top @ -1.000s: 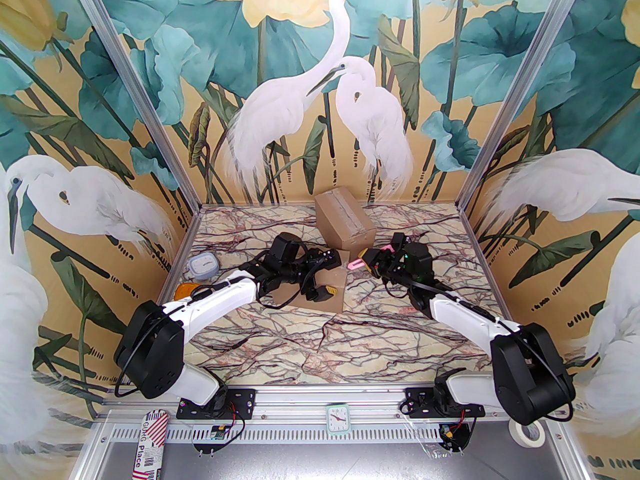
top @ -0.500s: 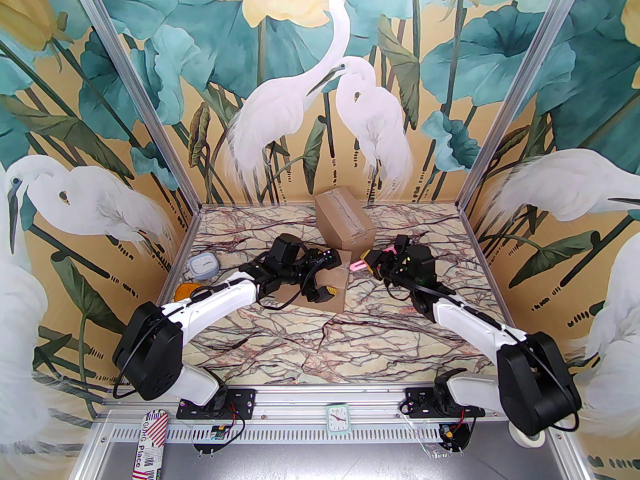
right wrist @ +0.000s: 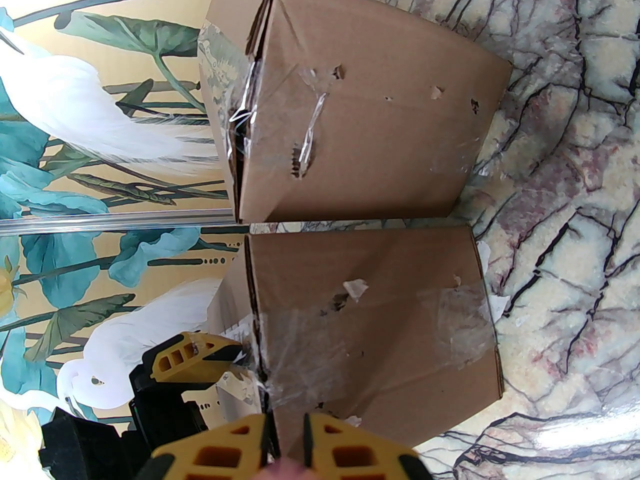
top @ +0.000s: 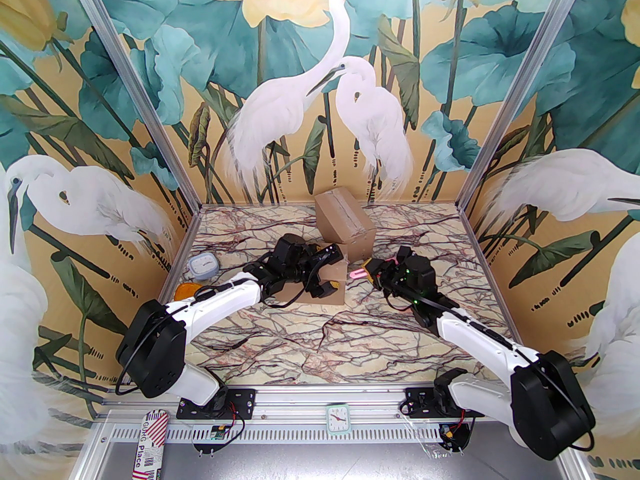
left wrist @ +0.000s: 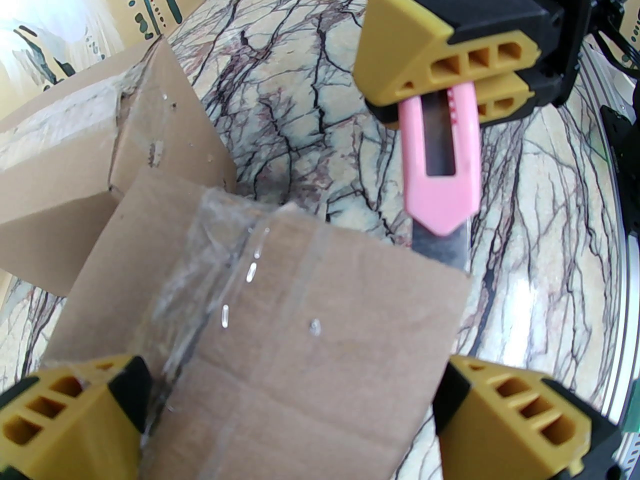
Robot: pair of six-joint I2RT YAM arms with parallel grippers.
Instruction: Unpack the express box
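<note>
Marble table [top: 350, 338] holds far box [top: 345, 220], near box [top: 339, 274], grey tub [top: 202, 266], orange lid [top: 184, 290]

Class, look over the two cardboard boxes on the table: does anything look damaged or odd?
Yes. The far box has small punctures and a ragged slit by its clear tape. The near box shows a torn patch and wrinkled, peeling tape. Both look knocked about.

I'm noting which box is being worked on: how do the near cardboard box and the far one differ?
The near cardboard box sits between the fingers of the open left gripper; the far cardboard box stands free. The pink utility knife in the right gripper points at the near box, not the far one. Both are brown, with clear tape.
</note>
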